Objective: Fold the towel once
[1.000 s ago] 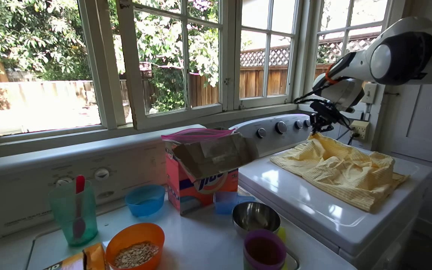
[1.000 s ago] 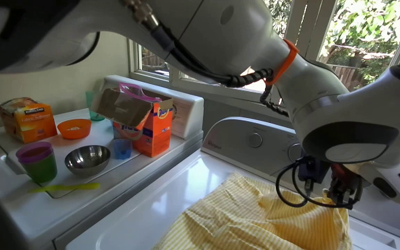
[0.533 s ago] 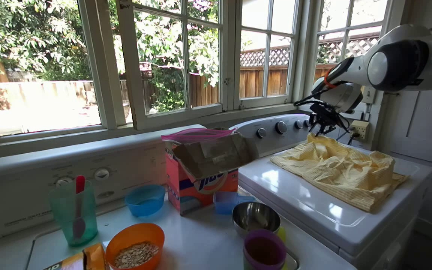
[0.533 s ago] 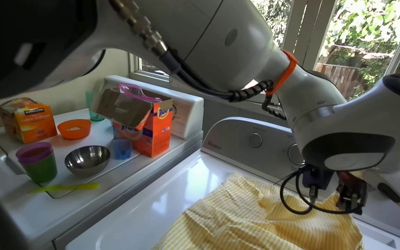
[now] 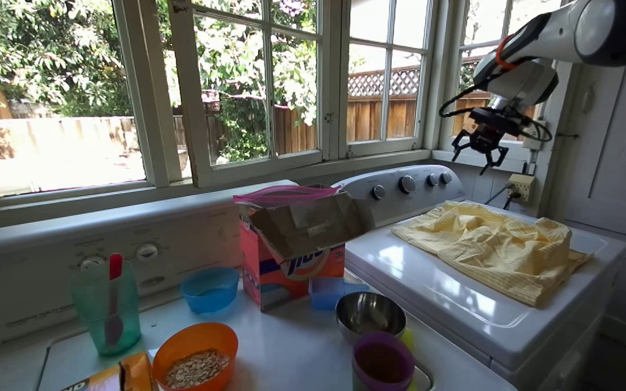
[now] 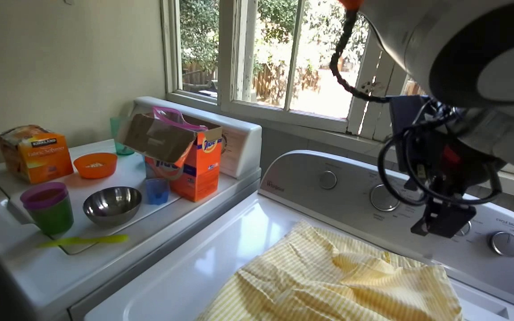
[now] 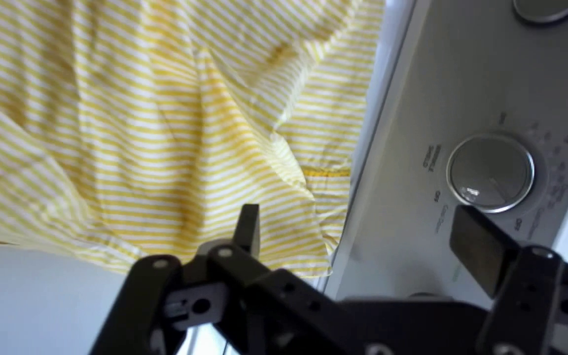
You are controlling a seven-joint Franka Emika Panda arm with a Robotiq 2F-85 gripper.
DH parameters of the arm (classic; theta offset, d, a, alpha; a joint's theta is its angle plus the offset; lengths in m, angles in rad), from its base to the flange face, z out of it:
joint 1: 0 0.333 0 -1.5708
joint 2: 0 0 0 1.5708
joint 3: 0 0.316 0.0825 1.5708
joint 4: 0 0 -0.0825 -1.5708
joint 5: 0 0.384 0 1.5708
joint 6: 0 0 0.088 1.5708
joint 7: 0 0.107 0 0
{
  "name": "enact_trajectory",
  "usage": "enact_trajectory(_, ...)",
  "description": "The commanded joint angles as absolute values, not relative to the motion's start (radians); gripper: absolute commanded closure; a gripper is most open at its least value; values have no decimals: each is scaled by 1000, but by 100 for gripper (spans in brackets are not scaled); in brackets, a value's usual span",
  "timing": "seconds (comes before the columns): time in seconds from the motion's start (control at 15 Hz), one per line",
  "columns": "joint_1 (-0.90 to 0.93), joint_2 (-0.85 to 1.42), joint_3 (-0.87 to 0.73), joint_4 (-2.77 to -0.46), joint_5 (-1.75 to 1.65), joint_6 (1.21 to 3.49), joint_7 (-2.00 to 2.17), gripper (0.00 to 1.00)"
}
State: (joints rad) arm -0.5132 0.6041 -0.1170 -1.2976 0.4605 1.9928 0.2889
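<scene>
The towel (image 6: 328,281) is lying on top of the white Whirlpool machine (image 6: 225,249), wrinkly as heck, and the gripper (image 7: 360,236) hangs well above it, fingers (image 7: 481,246) spread wide with nothing between them. Going by the wrist view there's an upper layer over what looks like a lower one, with a stitched strip poking out next to the control panel (image 7: 407,148), so the single fold is probably more or less made, just messy; hard to be sure with all those creases. If it counts, the next move is simply to back off and leave it alone. If it needs squaring up, the gripper would have to come down on the loose corner by the panel, pinch only the top layer and tug gently, because cloth this thin will likely bunch or drag the bottom along. Main thing in the way is that raised panel just beside the towel's back edge: in the wrist view, one finger shows against the cloth and the other against the panel, so dropping straight down could mean a knock on a knob (image 7: 491,172). Other stuff is over on the neighbouring machine (image 5: 280,347): a Tide box (image 6: 201,174) with its flap hanging out, an orange bowl (image 6: 95,173) of flakes (image 5: 196,369), a steel bowl (image 6: 118,216), stacked cups (image 6: 51,218) and a yellow utensil (image 6: 83,240), none of it likely to bother the cloth
</scene>
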Motion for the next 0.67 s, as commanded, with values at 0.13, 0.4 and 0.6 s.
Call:
enact_trajectory(0.13,-450,294,-139,-1619,248,1911,161,0)
enact_trajectory(0.4,-329,133,-184,-1790,77,1934,132,0)
enact_trajectory(0.6,-305,173,-194,-1723,58,1898,146,0)
